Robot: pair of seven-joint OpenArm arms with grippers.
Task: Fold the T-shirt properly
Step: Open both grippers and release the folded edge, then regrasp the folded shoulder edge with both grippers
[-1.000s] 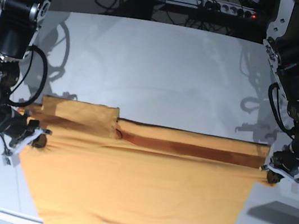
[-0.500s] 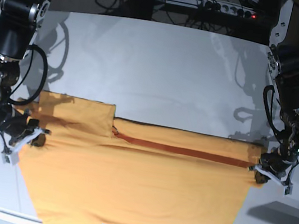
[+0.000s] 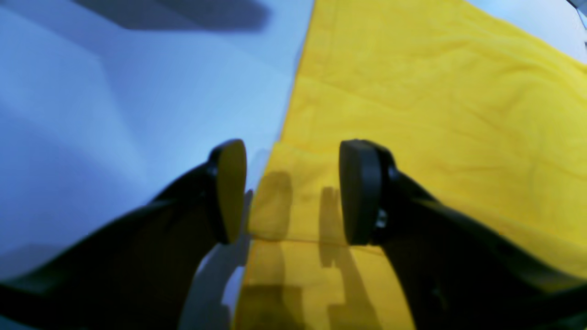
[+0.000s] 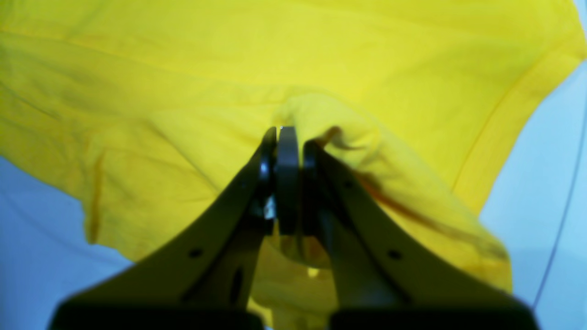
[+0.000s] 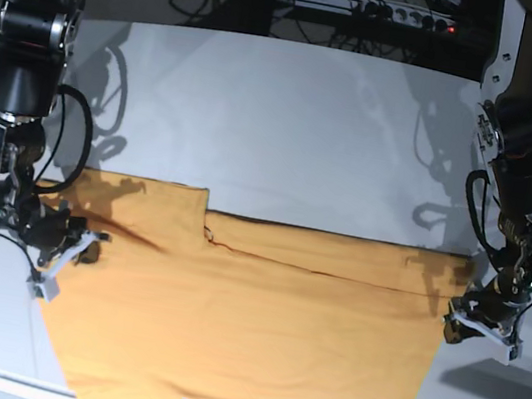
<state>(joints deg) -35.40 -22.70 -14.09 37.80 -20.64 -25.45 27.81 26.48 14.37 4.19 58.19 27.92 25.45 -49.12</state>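
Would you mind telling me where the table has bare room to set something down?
The table is bare across its far half, beyond the T-shirt, between both arms. The near half is crowded: cloth spans from the right gripper to the left gripper.

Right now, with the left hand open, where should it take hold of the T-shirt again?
Judging by the lie, the corner of the T-shirt beside the open left hand, coming from the bare table side: the edge lies flat and free there. The right hand already pinches a bunched fold.
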